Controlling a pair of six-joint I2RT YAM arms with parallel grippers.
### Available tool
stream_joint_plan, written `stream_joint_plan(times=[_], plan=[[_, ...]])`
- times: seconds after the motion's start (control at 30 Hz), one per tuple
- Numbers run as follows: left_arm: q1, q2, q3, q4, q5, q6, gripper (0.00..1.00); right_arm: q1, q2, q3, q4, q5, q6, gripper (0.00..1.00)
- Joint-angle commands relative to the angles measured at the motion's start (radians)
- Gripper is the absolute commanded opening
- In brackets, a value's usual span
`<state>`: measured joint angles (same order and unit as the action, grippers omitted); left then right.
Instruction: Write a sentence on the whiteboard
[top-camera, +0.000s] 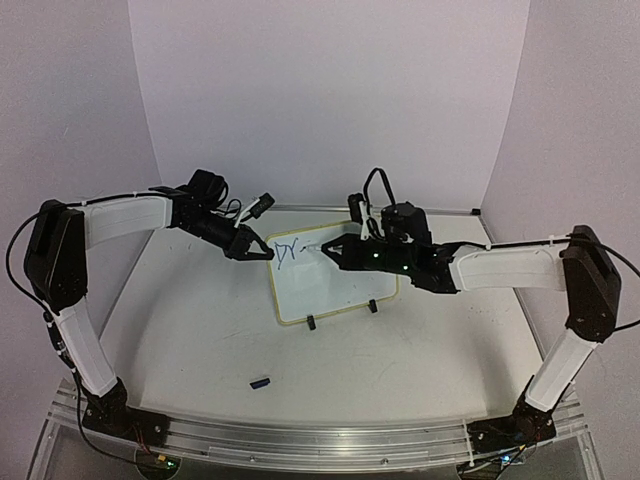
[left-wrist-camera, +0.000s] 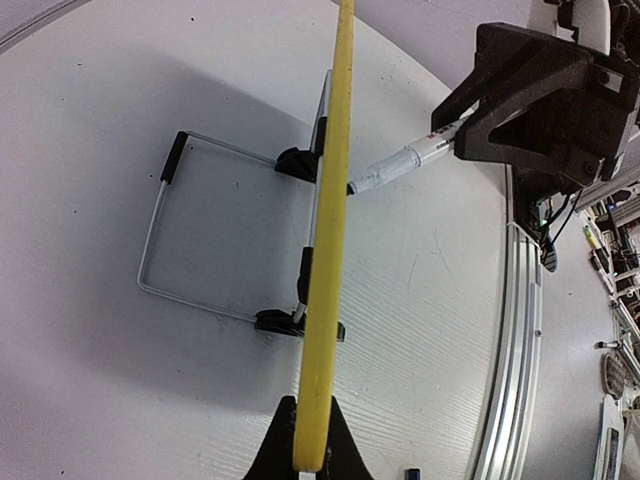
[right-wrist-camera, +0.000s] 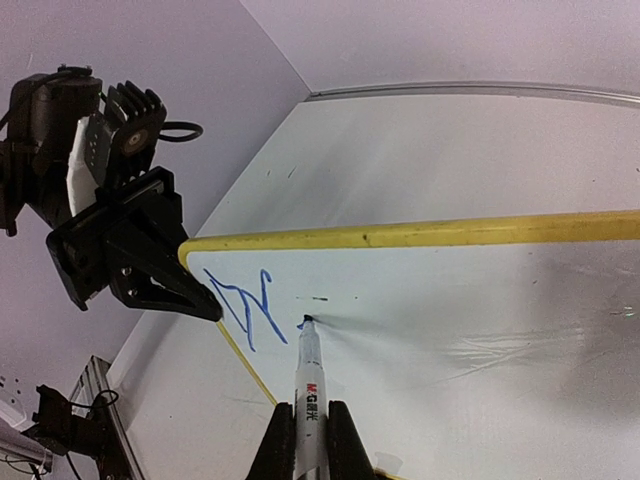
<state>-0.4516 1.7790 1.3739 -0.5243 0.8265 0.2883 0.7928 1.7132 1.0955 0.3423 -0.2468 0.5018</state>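
Observation:
The whiteboard (top-camera: 330, 275) stands tilted mid-table on two black clip feet, with a pale-yellow frame. Only the first blue strokes of the sentence (right-wrist-camera: 245, 308) show near its top left corner, also in the top view (top-camera: 287, 252). My left gripper (top-camera: 262, 250) is shut on the board's left edge; in the left wrist view (left-wrist-camera: 310, 455) its jaws clamp the yellow frame (left-wrist-camera: 330, 250). My right gripper (right-wrist-camera: 308, 440) is shut on a white marker (right-wrist-camera: 309, 385) whose tip touches the board just right of the strokes. The marker also shows in the left wrist view (left-wrist-camera: 405, 163).
A small dark marker cap (top-camera: 261, 382) lies on the table in front of the board. The board's wire stand (left-wrist-camera: 160, 235) rests behind it. A metal rail (top-camera: 300, 435) runs along the near table edge. Walls close in at the back and sides.

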Motion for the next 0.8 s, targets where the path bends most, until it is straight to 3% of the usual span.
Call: stream_joint_plan(times=[0.0,0.77], plan=[[-0.006,-0.026,0.021,-0.057,-0.049,0.022,0.0,-0.005,-0.053,-0.007,0.02,0.059,0.003,0.0],[-0.008,-0.021,0.022,-0.058,-0.044,0.022,0.0,-0.005,0.038,0.057,0.044,-0.008,0.004,0.0]])
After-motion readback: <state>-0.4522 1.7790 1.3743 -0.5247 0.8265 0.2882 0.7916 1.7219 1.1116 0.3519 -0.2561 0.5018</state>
